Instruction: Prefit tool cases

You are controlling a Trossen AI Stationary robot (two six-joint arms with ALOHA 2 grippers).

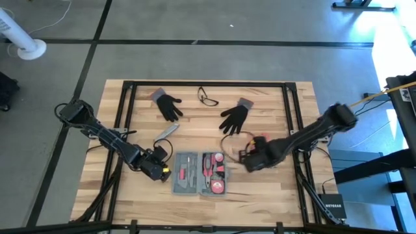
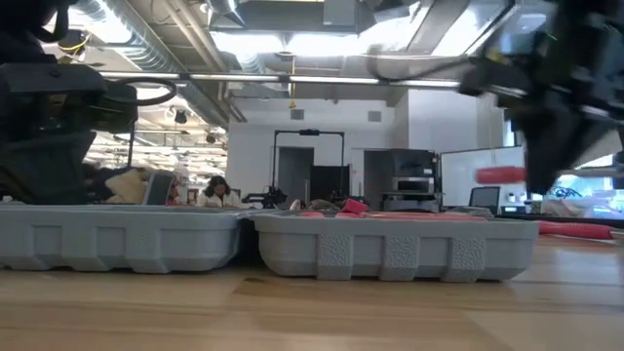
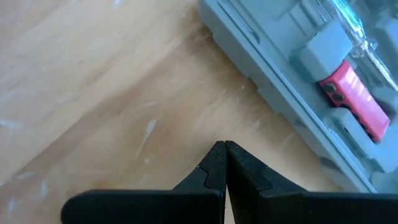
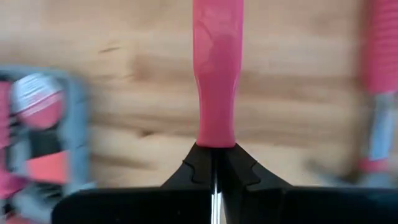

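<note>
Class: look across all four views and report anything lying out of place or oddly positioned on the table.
The tool case lies open near the front edge, some recesses unfilled. The right gripper holds a pink-handled tool outside it. A slim grey bar lies loose and askew behind the case.

My case (image 2: 390,252) lies open on the table (image 2: 312,312), both grey halves side by side, red tools (image 2: 351,208) showing above the rim.

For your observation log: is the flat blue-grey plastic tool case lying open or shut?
Open. The flat blue-grey plastic tool case lies spread in two halves on the wooden table, moulded recesses facing up with red-handled tools inside.
</note>
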